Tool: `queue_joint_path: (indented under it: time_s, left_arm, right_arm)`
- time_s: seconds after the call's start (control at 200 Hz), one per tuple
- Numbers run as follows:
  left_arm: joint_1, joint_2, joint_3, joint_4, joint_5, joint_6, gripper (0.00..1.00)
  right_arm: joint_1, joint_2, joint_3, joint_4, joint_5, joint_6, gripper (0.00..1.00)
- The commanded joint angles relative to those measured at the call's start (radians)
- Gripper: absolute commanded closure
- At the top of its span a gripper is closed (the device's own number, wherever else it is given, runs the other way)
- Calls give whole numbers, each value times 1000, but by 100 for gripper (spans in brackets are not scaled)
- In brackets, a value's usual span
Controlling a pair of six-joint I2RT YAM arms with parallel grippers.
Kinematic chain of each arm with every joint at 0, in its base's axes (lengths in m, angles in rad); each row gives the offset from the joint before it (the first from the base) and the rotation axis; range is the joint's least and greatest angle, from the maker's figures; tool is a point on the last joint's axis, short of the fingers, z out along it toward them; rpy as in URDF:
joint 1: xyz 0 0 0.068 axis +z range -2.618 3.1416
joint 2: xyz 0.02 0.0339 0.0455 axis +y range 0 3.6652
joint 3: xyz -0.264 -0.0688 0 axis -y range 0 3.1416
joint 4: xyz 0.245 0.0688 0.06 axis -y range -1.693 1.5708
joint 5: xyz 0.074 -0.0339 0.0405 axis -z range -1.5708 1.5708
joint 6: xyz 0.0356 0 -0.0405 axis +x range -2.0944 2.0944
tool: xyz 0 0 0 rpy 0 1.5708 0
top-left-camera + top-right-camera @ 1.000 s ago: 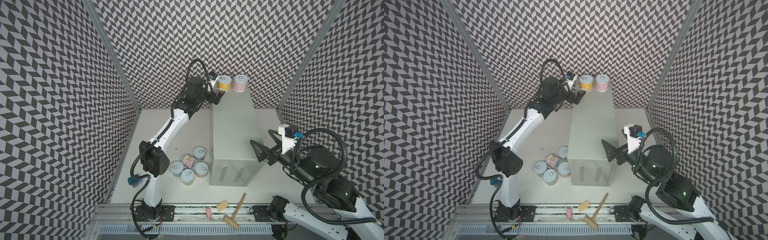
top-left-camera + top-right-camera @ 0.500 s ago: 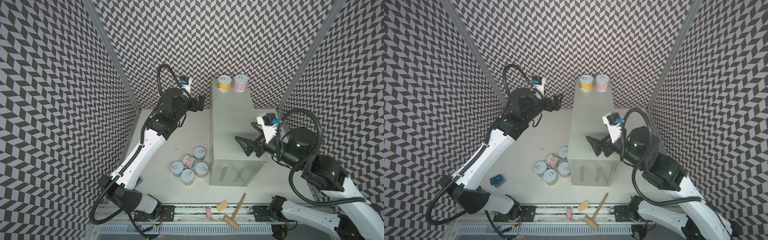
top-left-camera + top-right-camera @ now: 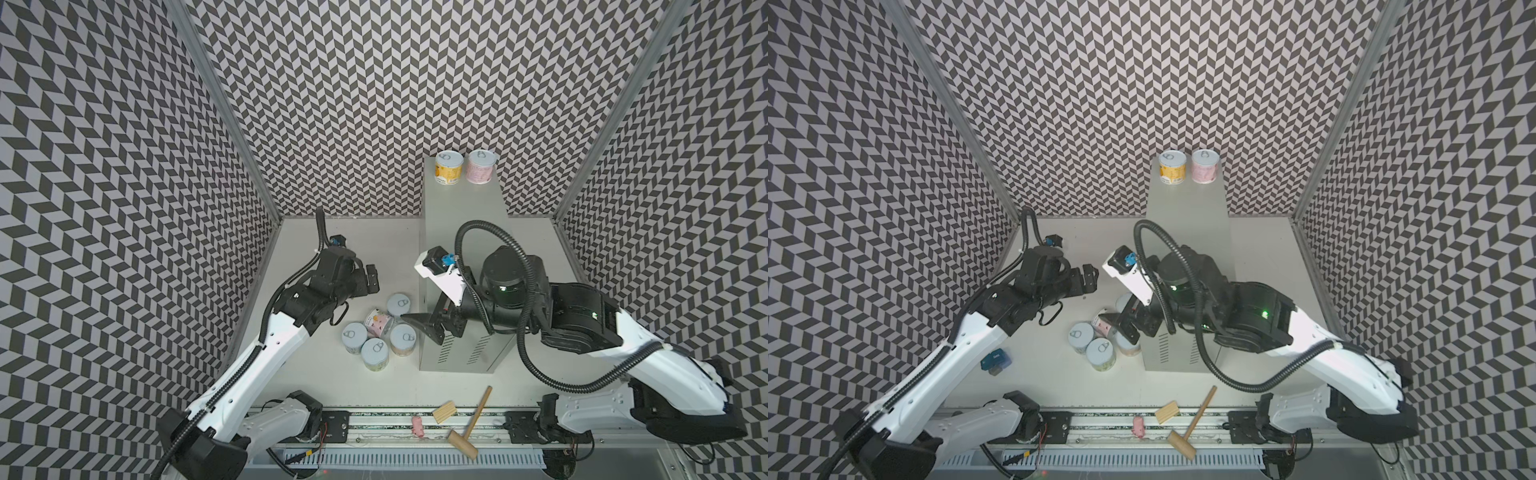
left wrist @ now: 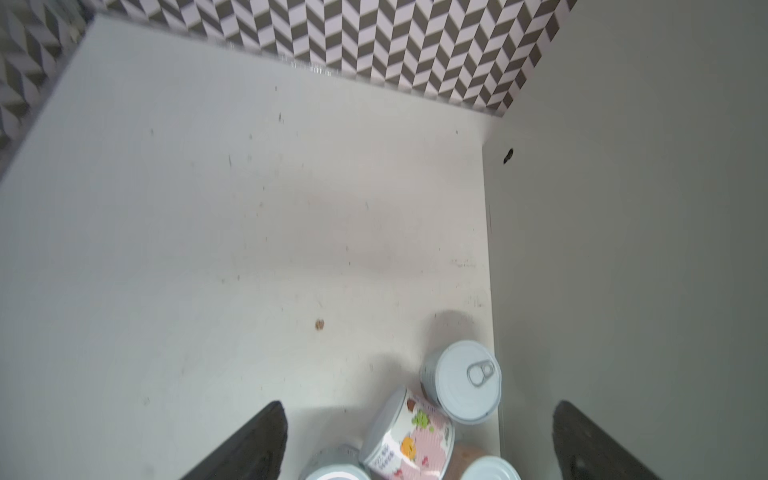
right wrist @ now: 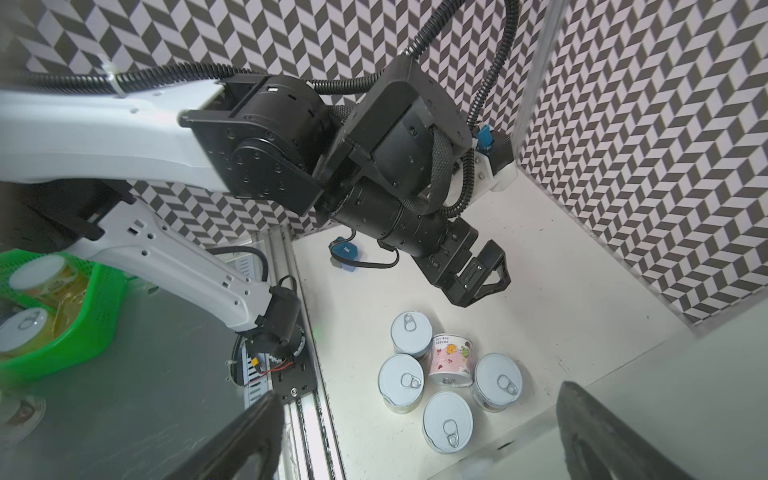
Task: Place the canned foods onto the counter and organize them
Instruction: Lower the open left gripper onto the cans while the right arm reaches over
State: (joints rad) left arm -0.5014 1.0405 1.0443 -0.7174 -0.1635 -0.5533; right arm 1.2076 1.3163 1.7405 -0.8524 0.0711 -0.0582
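- Canned foods [image 3: 375,350]: five are grouped on the tabletop [image 3: 386,241] just beside the counter [image 3: 461,216], and one pink-labelled can [image 3: 378,324] is tipped over.
- A yellow can [image 3: 449,167] and a pink can [image 3: 481,166] are set side by side at the counter's far edge.
- The left gripper [image 3: 372,279] is held near the group, jaws spread, nothing gripped.
- The right gripper [image 3: 417,328] is held over the group, jaws likewise spread and empty.

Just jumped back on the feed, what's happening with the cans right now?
A yellow can and a pink can stand at the far end of the counter. Another five cans sit clustered on the table beside it, with a patterned can tipped on its side. The left pincer and right pincer are both open and empty, hovering by that cluster.
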Motion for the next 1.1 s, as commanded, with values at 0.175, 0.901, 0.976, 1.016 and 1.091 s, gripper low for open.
queue_joint_path:
  time_s: [0.175, 0.901, 0.976, 1.016, 1.091]
  left_arm:
    - [6, -97, -236, -23, 93, -162, 1]
    - [7, 126, -303, -105, 147, -222, 4]
    - [8, 159, -300, -93, 155, -217, 5]
    - [9, 169, -302, -83, 161, -214, 6]
    - [10, 184, -302, -77, 156, -214, 7]
  right_arm:
    - [103, 75, 58, -51, 58, -42, 1]
    - [109, -66, -168, 111, 88, -68, 1]
    - [109, -68, -180, 116, 87, -67, 1]
    - [109, -68, -182, 115, 86, -68, 1]
    - [109, -66, -179, 108, 86, -72, 1]
